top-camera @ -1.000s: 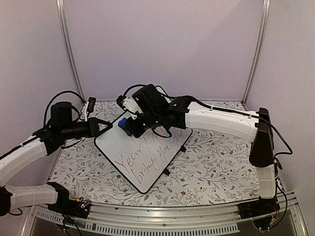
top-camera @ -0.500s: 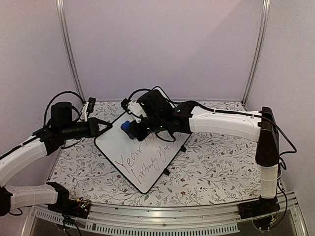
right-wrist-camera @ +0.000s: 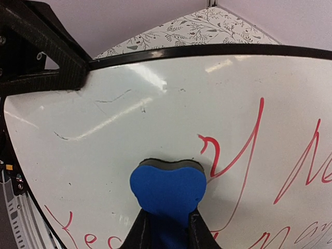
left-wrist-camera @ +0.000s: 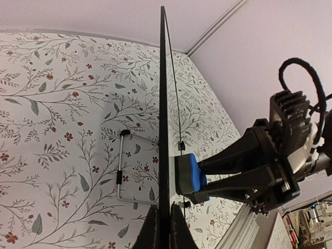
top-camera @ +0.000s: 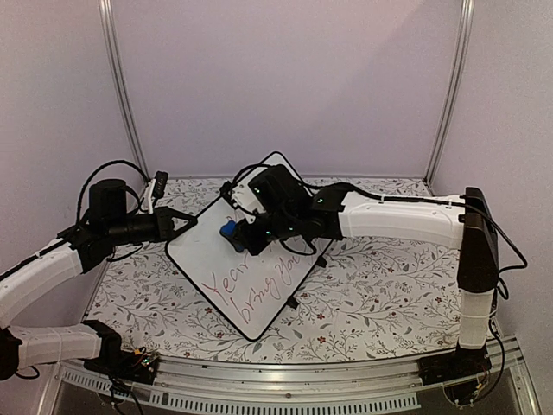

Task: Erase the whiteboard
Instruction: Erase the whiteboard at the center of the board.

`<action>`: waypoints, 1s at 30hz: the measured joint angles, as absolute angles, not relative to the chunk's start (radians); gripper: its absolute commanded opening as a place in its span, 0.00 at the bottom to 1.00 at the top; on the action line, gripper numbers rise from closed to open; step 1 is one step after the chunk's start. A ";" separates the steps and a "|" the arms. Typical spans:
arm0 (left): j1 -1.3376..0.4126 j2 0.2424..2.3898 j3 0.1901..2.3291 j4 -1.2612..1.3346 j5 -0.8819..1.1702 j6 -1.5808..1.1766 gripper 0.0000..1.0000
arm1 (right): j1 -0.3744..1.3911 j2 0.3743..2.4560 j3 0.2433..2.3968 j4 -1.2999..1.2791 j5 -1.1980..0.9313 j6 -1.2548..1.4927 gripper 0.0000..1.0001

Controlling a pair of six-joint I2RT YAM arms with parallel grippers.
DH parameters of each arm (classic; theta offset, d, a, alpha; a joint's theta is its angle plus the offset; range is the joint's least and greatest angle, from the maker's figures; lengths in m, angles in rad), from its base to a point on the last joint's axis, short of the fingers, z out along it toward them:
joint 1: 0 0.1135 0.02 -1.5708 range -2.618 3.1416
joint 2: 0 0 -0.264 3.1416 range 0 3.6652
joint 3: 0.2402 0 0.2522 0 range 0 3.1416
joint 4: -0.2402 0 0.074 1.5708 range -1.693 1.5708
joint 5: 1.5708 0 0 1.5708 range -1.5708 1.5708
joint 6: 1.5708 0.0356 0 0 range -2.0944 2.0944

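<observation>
Whiteboard (top-camera: pixel 200 252) stands tilted mid-table (top-camera: pixel 380 303), long axis running from the near corner to far right, its red-written face turned up and rightward. Only the left wrist view shows it edge-on, with a wire stand (left-wrist-camera: pixel 120 166) behind and the left gripper (left-wrist-camera: pixel 162 231) clamped on its rim. The right wrist view shows the right gripper (right-wrist-camera: pixel 166 231) clenching a blue eraser (right-wrist-camera: pixel 167 187) against the face

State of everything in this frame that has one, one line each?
whiteboard: tilted, red writing across part of it, the rest nearly blank.
eraser: blue, clamped, set against the board face.
left gripper: fingers shut on the whiteboard's rim.
right gripper: fingers shut on the eraser.
</observation>
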State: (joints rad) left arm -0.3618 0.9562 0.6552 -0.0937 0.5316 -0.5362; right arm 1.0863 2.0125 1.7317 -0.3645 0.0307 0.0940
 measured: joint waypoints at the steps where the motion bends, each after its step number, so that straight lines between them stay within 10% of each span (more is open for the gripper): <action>1: -0.362 0.956 0.655 -0.094 0.532 -0.536 0.00 | 1.087 2.010 1.727 -0.364 0.031 0.094 0.01; 30: -0.362 0.956 0.655 -0.088 0.542 -0.536 0.00 | 1.113 1.945 1.589 -0.384 0.064 0.098 0.01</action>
State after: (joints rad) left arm -0.3618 0.9562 0.6552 -0.0879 0.5415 -0.5358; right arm 1.1126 1.9453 1.5894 -0.3836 0.0643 0.0982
